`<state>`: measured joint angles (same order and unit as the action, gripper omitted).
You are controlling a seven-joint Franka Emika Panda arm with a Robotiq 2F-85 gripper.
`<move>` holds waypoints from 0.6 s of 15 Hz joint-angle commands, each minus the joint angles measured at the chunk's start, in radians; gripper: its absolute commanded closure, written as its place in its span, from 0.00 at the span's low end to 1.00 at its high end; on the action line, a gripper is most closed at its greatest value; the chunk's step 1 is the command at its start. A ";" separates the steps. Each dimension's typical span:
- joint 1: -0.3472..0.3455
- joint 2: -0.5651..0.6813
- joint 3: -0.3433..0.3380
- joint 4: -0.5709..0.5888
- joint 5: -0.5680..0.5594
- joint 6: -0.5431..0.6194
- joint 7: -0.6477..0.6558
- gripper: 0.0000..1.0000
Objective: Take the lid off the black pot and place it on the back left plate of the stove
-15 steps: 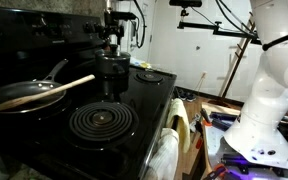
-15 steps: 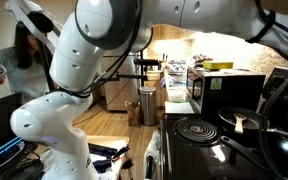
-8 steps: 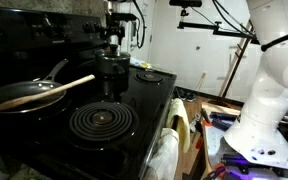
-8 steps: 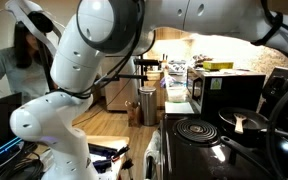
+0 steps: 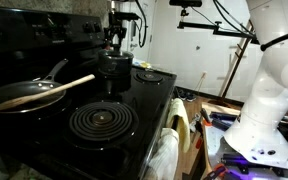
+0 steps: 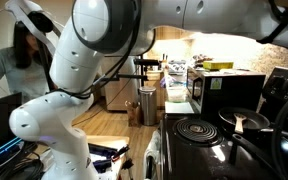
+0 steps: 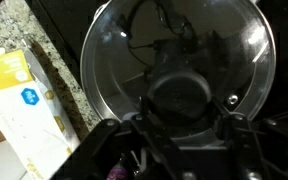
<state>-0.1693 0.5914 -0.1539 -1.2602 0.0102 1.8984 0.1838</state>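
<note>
The lid sits right over the pot, and the frames do not show whether it rests on the rim or is a touch clear of it. The relation that matters is lid to gripper. In the wrist view the knob lies straight below the wrist, between the two fingers, one on each side of it. They stand tight against the knob, but I cannot tell if they are clamping it or only flanking it.

The lid is round, so no long axis sets the grip, and the only line that counts is the vertical one through the knob. With one arm, reach is no question. I judge the next move to be a straight lift above the pot before any travel sideways. The pan lies beside the pot, nearer the camera in an exterior view.
</note>
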 commanded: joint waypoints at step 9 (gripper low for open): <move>-0.001 -0.009 0.016 0.032 0.006 -0.021 -0.020 0.66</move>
<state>-0.1681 0.5916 -0.1515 -1.2581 0.0106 1.8983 0.1838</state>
